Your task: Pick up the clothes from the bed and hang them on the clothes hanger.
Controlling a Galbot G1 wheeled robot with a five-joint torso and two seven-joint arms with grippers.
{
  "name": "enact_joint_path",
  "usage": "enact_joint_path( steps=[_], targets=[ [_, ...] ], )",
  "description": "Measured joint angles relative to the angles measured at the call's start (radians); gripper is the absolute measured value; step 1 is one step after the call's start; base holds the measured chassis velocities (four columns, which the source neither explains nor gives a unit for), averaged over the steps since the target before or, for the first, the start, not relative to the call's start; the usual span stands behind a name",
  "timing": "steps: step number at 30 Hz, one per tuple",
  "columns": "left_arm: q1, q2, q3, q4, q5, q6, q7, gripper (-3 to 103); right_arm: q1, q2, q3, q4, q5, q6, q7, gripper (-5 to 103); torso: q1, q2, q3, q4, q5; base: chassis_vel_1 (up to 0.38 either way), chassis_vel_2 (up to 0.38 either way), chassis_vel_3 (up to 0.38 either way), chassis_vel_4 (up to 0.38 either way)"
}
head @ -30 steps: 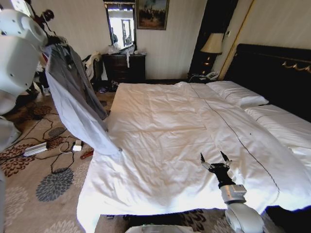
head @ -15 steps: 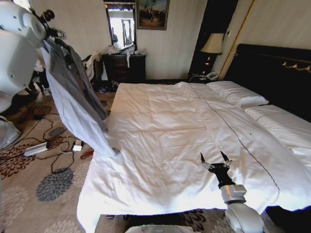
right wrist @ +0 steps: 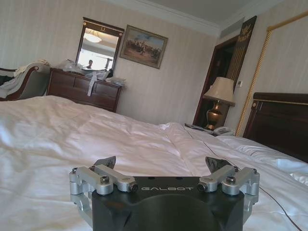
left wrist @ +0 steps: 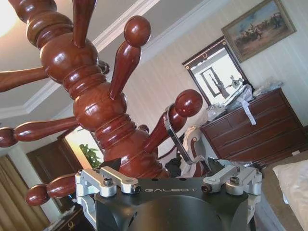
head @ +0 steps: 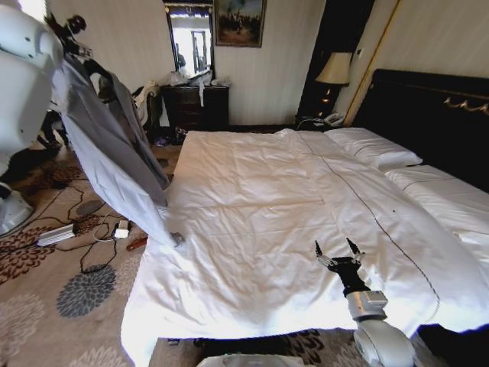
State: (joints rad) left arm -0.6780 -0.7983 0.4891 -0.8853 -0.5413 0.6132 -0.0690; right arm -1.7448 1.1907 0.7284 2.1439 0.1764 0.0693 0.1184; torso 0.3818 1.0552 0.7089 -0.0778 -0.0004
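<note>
The light grey-blue clothes [head: 114, 153] hang on a black clothes hanger [head: 102, 80] at the left, the lower end over the bed's left edge, with the hem level with the mattress edge. In the left wrist view the hanger's silver wire hook [left wrist: 174, 137] sits over a knobbed peg of the reddish-brown coat stand [left wrist: 96, 106]. My left gripper [left wrist: 161, 166] is just below that peg and open, the wire passing close to one finger. My right gripper [head: 338, 254] rests low over the bed's near right part, open and empty [right wrist: 161, 163].
A dark dresser [head: 195, 103] with a mirror stands against the far wall, and a lamp [head: 334, 70] stands beside the black headboard [head: 428, 107]. Cables and a power strip [head: 57, 233] lie on the patterned carpet left of the bed.
My left arm has moved up and to the left in the head view. The jacket has shifted left with it, its hem still near the mattress edge. The right arm has not moved.
</note>
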Motion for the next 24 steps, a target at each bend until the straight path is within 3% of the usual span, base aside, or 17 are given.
enact_joint_path(
  steps=[6, 9, 10, 11, 13, 21, 24],
  targets=[
    [0.008, 0.013, 0.003, -0.017, 0.057, 0.005, 0.006, 100, 0.000, 0.000, 0.000, 0.000, 0.000, 0.000, 0.000, 100, 0.000, 0.000, 0.000, -0.0005, 0.0004, 0.000, 0.000, 0.000, 0.000],
    [0.007, 0.020, 0.008, -0.016, 0.139, -0.002, 0.011, 100, 0.000, 0.000, 0.000, 0.000, 0.000, 0.000, 0.000, 100, 0.000, 0.000, 0.000, 0.0002, 0.0002, 0.000, 0.000, 0.000, 0.000],
    [0.007, 0.021, 0.008, -0.014, 0.200, -0.019, 0.017, 100, 0.000, 0.000, 0.000, 0.000, 0.000, 0.000, 0.000, 100, 0.000, 0.000, 0.000, 0.0001, 0.0002, 0.000, 0.000, 0.000, 0.000],
    [0.007, 0.021, 0.008, -0.014, 0.200, -0.019, 0.017, 100, 0.000, 0.000, 0.000, 0.000, 0.000, 0.000, 0.000, 100, 0.000, 0.000, 0.000, 0.0001, 0.0002, 0.000, 0.000, 0.000, 0.000],
    [0.008, 0.027, 0.008, -0.021, 0.304, -0.050, 0.029, 100, 0.000, 0.000, 0.000, 0.000, 0.000, 0.000, 0.000, 100, 0.000, 0.000, 0.000, -0.0002, 0.0005, 0.000, 0.000, 0.000, 0.000],
    [0.025, 0.047, 0.009, -0.055, 0.341, -0.035, 0.025, 100, 0.000, 0.000, 0.000, 0.000, 0.000, 0.000, 0.000, 100, 0.000, 0.000, 0.000, 0.0000, 0.0004, 0.000, 0.000, 0.000, 0.000],
    [0.038, 0.066, 0.009, -0.103, 0.190, 0.031, 0.010, 100, 0.000, 0.000, 0.000, 0.000, 0.000, 0.000, 0.000, 100, 0.000, 0.000, 0.000, -0.0002, 0.0004, 0.000, 0.000, 0.000, 0.000]
  ],
)
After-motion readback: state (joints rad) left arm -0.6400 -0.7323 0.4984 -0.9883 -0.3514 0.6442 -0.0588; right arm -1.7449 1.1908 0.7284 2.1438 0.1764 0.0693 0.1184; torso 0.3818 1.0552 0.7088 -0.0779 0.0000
